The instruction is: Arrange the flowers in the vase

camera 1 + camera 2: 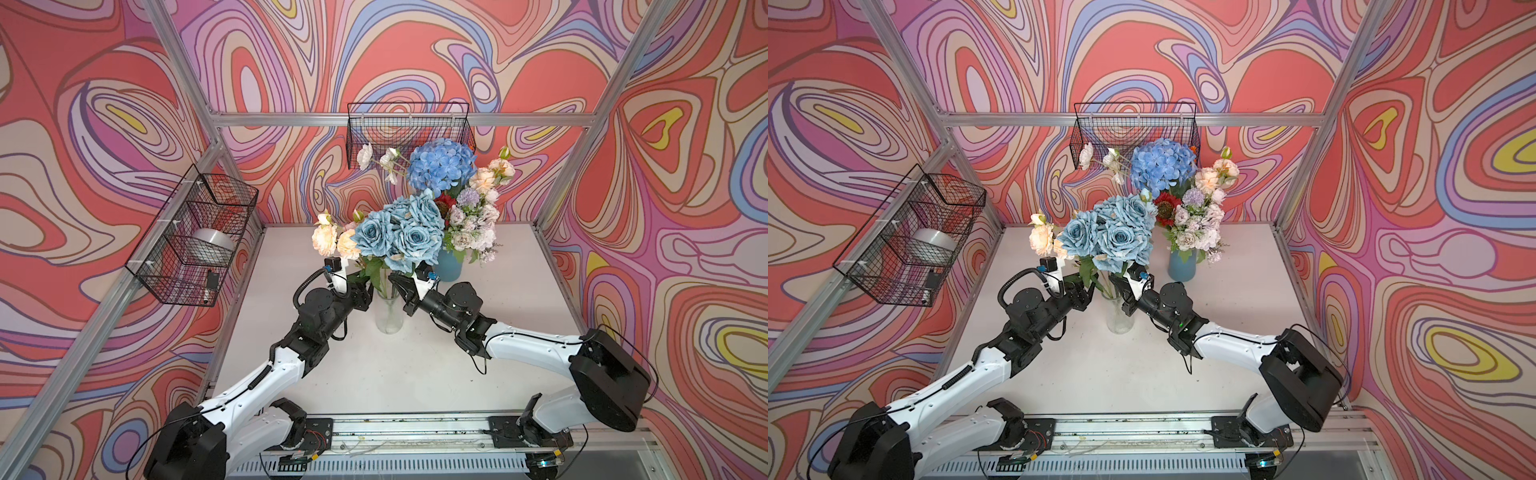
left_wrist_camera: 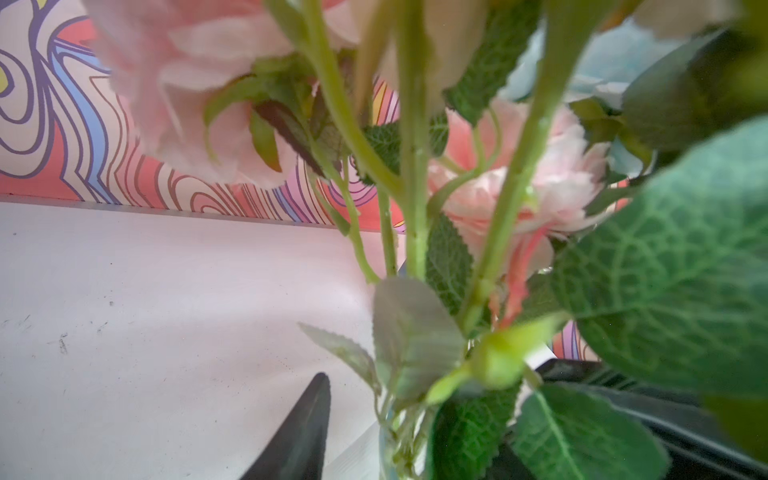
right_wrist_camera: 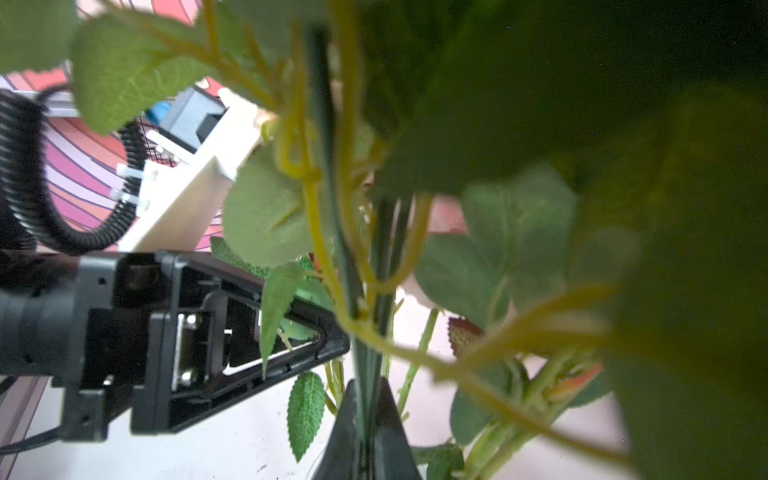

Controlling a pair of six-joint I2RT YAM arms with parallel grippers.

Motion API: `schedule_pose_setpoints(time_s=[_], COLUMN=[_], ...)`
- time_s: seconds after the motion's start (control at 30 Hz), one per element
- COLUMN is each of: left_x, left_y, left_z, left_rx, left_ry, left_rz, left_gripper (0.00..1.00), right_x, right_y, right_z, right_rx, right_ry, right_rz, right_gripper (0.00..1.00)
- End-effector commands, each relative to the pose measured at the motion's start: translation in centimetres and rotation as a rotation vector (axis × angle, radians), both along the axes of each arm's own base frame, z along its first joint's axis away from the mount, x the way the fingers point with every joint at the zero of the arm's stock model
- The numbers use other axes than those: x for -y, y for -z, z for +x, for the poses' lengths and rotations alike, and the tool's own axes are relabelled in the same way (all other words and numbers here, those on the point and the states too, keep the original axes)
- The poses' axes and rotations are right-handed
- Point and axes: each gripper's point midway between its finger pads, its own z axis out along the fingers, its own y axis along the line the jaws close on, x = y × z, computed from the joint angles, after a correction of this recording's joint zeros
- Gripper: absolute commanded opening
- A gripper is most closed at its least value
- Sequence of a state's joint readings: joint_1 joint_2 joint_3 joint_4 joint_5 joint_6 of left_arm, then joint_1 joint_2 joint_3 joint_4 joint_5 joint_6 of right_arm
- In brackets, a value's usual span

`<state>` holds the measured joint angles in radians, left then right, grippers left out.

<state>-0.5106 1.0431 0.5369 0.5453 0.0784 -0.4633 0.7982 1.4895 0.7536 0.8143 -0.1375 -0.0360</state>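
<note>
- The glass vase (image 1: 388, 316) stands upright near the middle of the white table (image 1: 415, 374), between the two grippers.
- The right gripper (image 3: 365, 401) is pinched tight on the dark green stems of the dusty-blue roses (image 1: 401, 232). In the right wrist view the stems run straight up out of the closed fingertips.
- In both top views the rose heads sit above the glass vase, and their stems lead down to its mouth (whether they reach inside, I cannot tell).
- The left gripper (image 1: 368, 289) is at the vase's neck from the other side, with its jaws partly apart. In the left wrist view bare table shows between one finger (image 2: 303, 428) and the stems, and it grips nothing that I can see.
- The cream-peach blossoms (image 1: 332, 241) lean out to the left of the roses. Their pale green stems go down into the glass vase.
- Behind and to the right, a blue vase (image 1: 451, 268) holds the blue hydrangea (image 1: 440, 166), the red sunflower (image 1: 445, 204) and a lilac-and-white bunch (image 1: 473, 226).
</note>
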Motion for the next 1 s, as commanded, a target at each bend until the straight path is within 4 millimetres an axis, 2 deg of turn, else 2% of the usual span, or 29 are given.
schedule_pose_setpoints(time_s=[0.0, 0.23, 0.3, 0.4, 0.5, 0.63, 0.83, 0.97], left_x=[-0.3, -0.4, -0.4, -0.4, -0.5, -0.7, -0.8, -0.9], left_y=[-1.9, -2.0, -2.0, -1.9, -1.9, -1.8, -1.7, -1.8], left_z=[0.2, 0.2, 0.2, 0.2, 0.2, 0.1, -0.1, -0.3], left_rx=[0.059, 0.061, 0.061, 0.059, 0.061, 0.059, 0.055, 0.055], left_ry=[-0.016, -0.02, -0.021, -0.021, -0.025, -0.03, -0.03, -0.031], left_rz=[-0.018, -0.012, -0.012, -0.01, -0.005, 0.0, 0.003, 0.002], left_gripper=[0.47, 0.47, 0.47, 0.47, 0.47, 0.47, 0.47, 0.47], right_x=[-0.2, -0.3, -0.3, 0.0, 0.6, 1.7, 2.5, 2.4], right_y=[1.5, 3.3, 3.6, 3.6, 2.7, 0.8, -1.9, -2.7], right_z=[0.3, 0.5, 0.4, 0.3, -0.2, -0.9, -1.7, -1.7], right_rx=[-0.044, -0.102, -0.113, -0.115, -0.1, -0.063, -0.003, 0.028], right_ry=[0.012, 0.014, 0.013, 0.017, 0.024, 0.043, 0.038, 0.038], right_rz=[-0.014, -0.066, -0.079, -0.087, -0.071, -0.04, 0.019, 0.042], right_gripper=[0.0, 0.0, 0.07, 0.26, 0.37, 0.44, 0.48, 0.46])
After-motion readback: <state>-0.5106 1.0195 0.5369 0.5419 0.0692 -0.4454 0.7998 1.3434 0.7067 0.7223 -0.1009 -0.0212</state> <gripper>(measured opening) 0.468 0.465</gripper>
